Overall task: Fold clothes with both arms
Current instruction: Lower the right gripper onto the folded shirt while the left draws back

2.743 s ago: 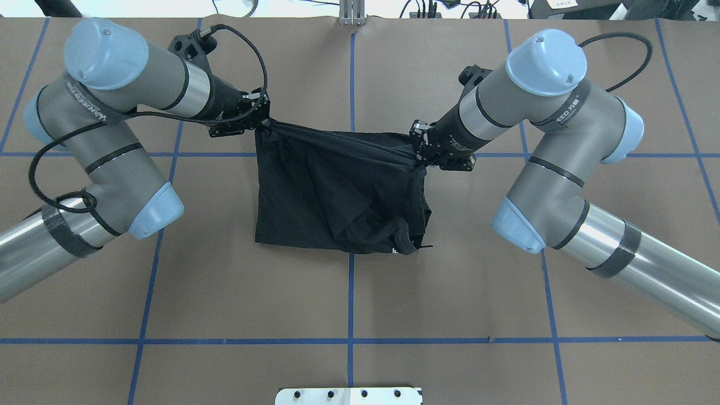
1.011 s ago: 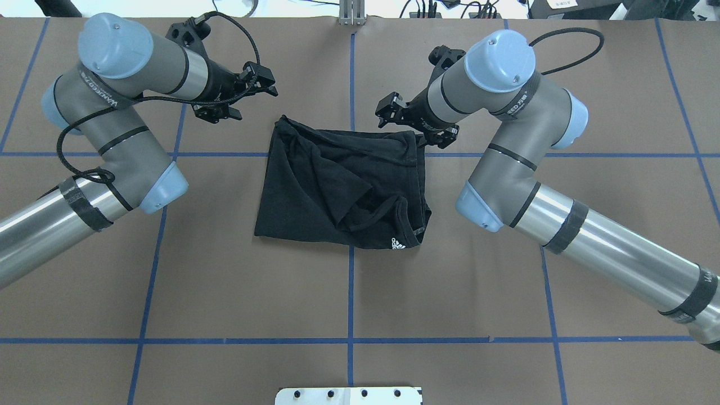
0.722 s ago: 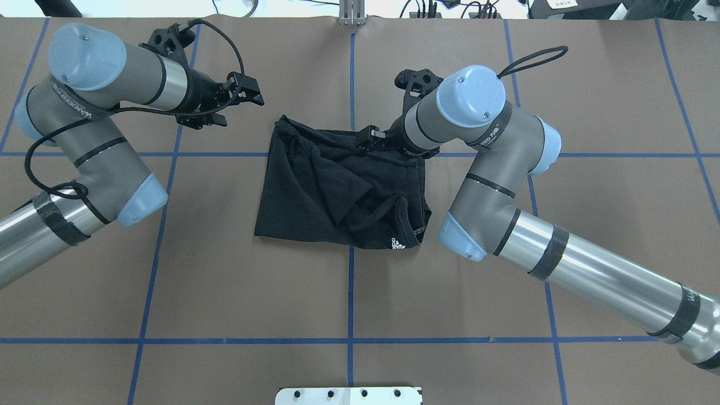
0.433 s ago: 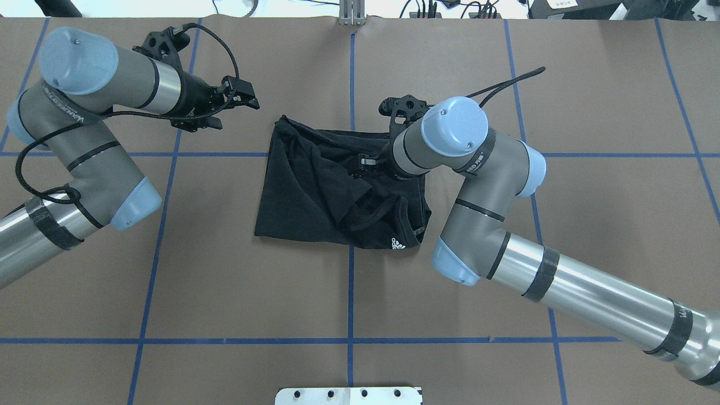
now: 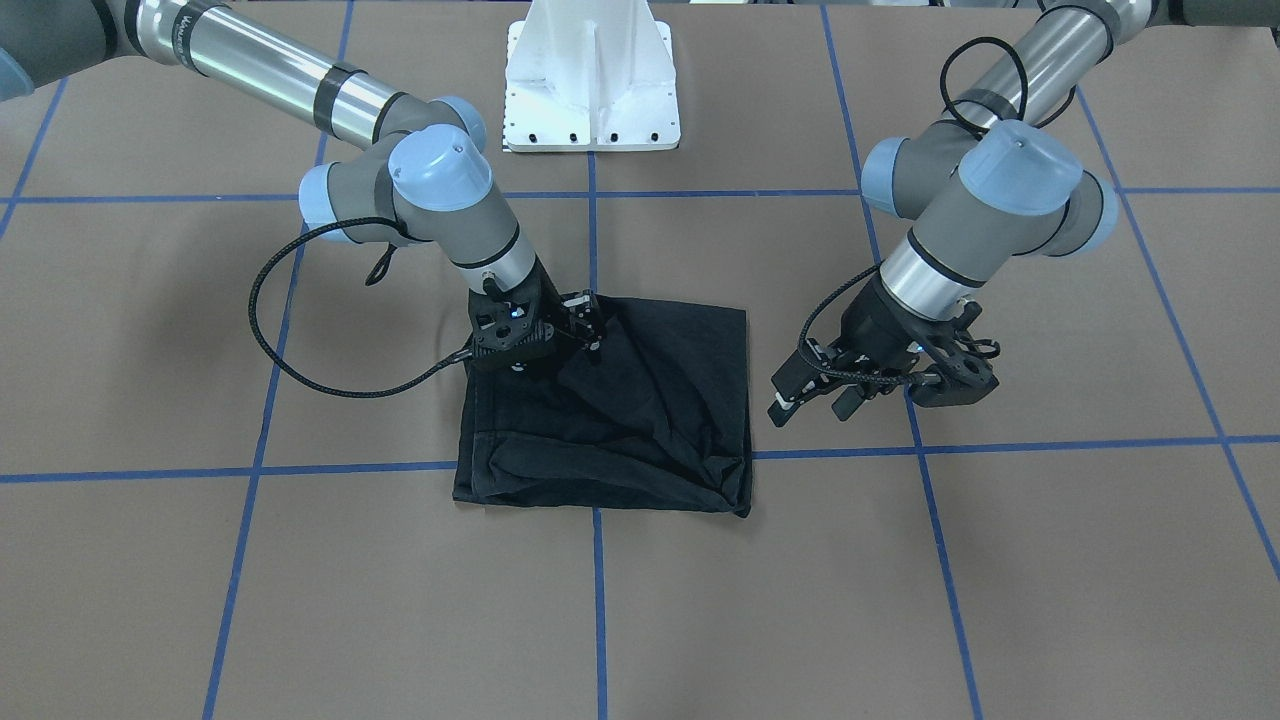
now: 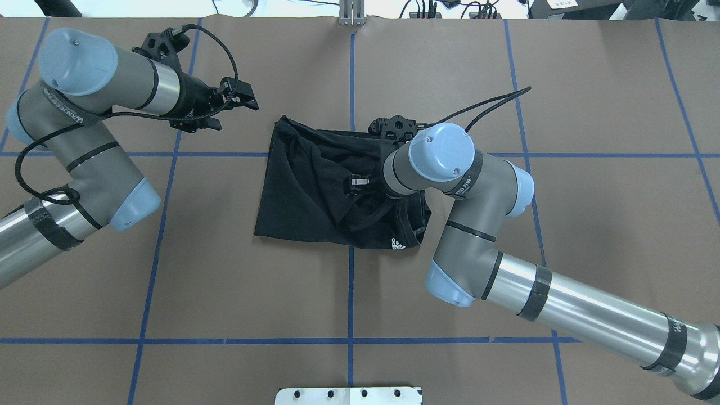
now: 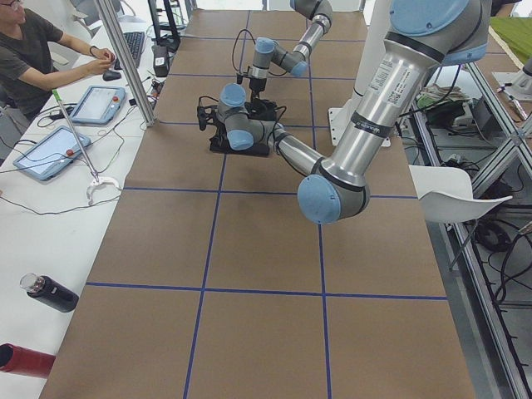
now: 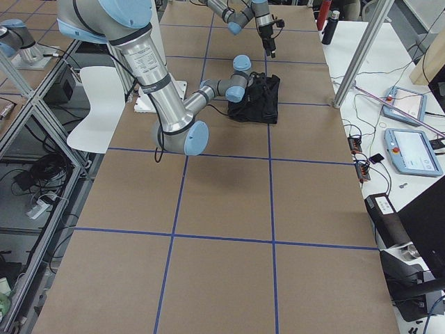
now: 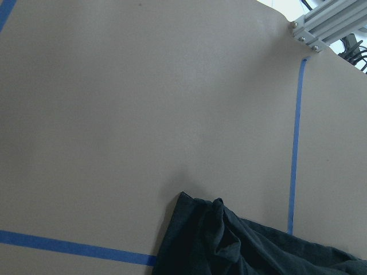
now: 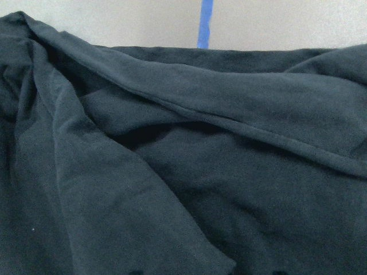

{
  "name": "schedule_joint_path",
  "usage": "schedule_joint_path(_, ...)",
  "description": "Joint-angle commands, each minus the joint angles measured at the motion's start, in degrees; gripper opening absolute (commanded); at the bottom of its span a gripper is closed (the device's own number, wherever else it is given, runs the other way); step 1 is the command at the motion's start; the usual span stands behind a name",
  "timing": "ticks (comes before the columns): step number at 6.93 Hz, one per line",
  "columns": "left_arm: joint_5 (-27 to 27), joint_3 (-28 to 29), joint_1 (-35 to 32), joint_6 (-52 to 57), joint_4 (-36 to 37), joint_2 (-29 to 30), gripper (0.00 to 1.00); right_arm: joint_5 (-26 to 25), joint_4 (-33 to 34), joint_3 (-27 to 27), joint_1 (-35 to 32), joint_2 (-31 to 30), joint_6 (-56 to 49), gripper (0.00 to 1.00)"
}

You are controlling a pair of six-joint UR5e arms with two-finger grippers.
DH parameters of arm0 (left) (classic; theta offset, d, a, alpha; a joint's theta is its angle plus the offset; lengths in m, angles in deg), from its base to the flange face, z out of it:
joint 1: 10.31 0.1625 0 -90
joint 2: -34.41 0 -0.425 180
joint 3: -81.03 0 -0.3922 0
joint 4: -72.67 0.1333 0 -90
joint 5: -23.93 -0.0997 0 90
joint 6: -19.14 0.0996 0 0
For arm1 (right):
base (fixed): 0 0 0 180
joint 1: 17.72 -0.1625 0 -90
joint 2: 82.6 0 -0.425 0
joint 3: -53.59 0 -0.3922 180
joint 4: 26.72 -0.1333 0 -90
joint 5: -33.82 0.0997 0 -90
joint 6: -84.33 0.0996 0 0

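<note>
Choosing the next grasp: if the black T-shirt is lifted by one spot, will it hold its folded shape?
Probably not. The T-shirt lies in soft creases and draped ridges, so it looks floppy and would likely sag below the right gripper. Its layers near the collar look loose, so a push would probably bunch them, not slide it whole.

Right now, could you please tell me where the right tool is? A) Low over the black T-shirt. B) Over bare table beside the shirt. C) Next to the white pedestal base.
A: the right tool is over the black T-shirt, while only the left tool is over bare table.
</note>
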Motion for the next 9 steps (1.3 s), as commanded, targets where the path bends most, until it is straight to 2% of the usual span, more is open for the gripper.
schedule_joint_path(1, -0.02, -0.08, 0.00, 0.00, 0.00, -0.01, 1.00, -0.37, 0.00, 0.06, 0.43, -0.10, -0.01, 0.10)
schedule_joint_path(2, 0.06, -0.08, 0.00, 0.00, 0.00, -0.01, 1.00, -0.19, 0.09, 1.28, 0.43, -0.89, -0.10, 0.00)
schedule_joint_path(4, -0.11, -0.17, 0.00, 0.00, 0.09, 0.08, 1.00, 0.51, 0.35, 3.84, 0.43, -2.56, -1.32, 0.00)
schedule_joint_path(8, -0.11, -0.17, -0.17, 0.00, 0.26, 0.52, 1.00, 0.60, 0.44, 3.49, -3.70, -2.48, -7.21, 0.00)
schedule_joint_path(9, -0.11, -0.17, -0.18, 0.00, 0.26, 0.44, 1.00, 0.60, 0.27, 3.75, -3.44, -2.22, -7.22, 0.39)
